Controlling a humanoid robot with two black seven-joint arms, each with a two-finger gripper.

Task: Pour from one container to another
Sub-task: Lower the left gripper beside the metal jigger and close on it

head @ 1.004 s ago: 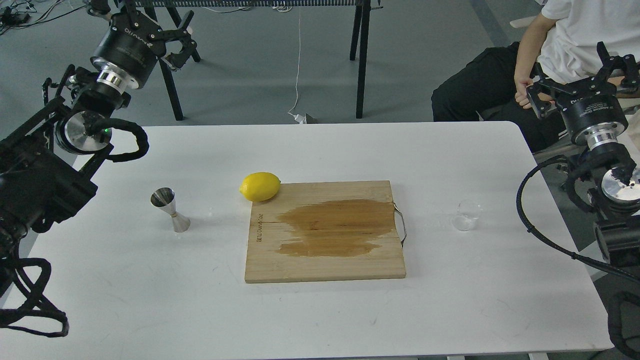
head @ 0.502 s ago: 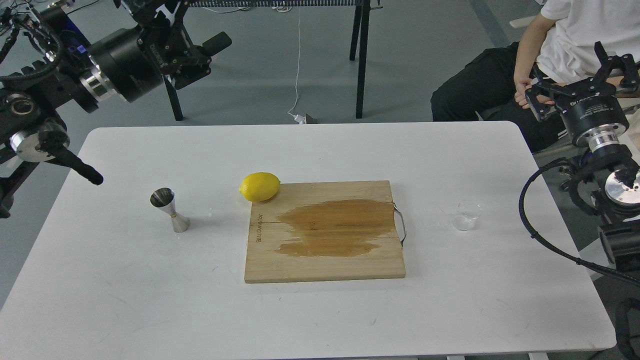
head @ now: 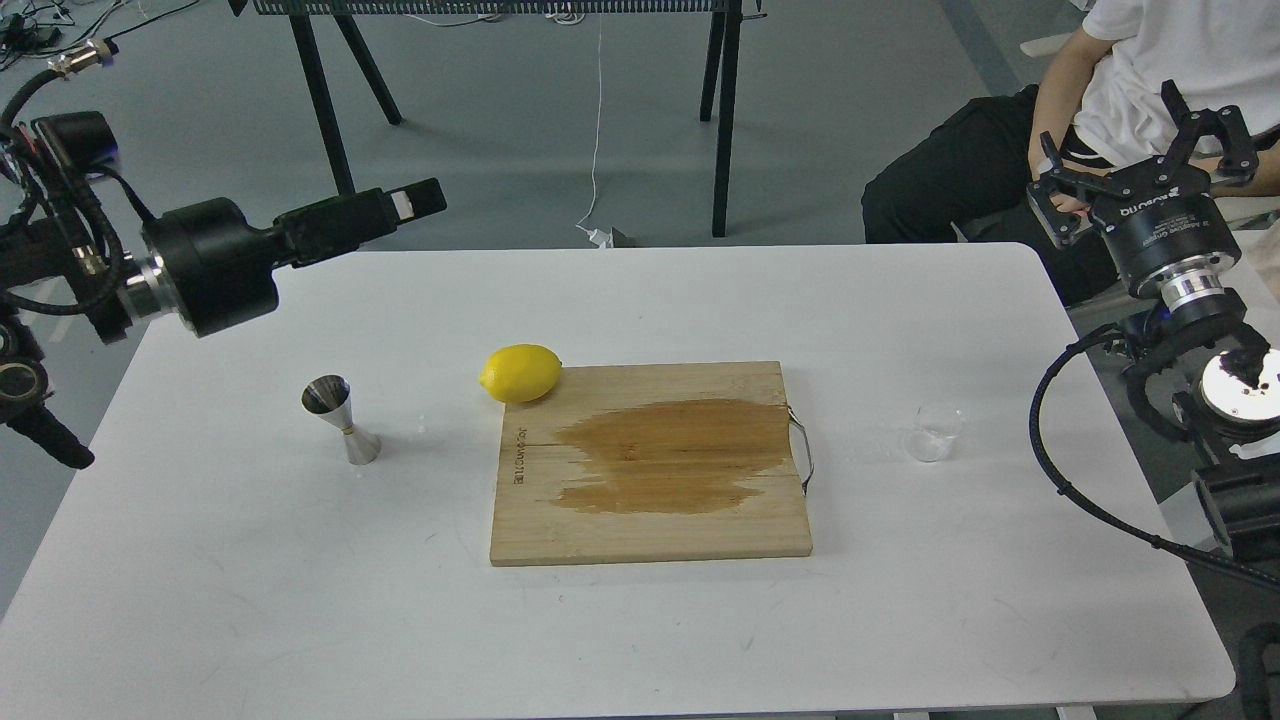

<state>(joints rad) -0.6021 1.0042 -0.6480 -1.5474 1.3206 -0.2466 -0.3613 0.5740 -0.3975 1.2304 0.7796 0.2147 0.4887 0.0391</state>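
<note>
The small clear cup (head: pixel 935 432) stands upright on the white table (head: pixel 640 300), right of the cutting board. The steel hourglass jigger (head: pixel 342 420) stands upright at the left side of the table. My left gripper (head: pixel 420 202) hovers above the table's back left edge, well above and behind the jigger. It is turned side-on, so its fingers overlap and I cannot separate them. My right gripper (head: pixel 1140 160) is raised beyond the table's back right corner, far from the cup, with its fingers spread open and nothing between them.
A wooden cutting board (head: pixel 650 530) with a dark wet patch and a metal handle lies mid-table. A yellow lemon (head: pixel 520 373) rests at its back left corner. A seated person (head: pixel 1130 60) is close behind my right gripper. Black table legs (head: pixel 722 120) stand beyond.
My left arm has swung down and rotated, so its gripper now points right over the table's back left edge. The right gripper has shifted slightly left and up. Cup and jigger have not moved.
</note>
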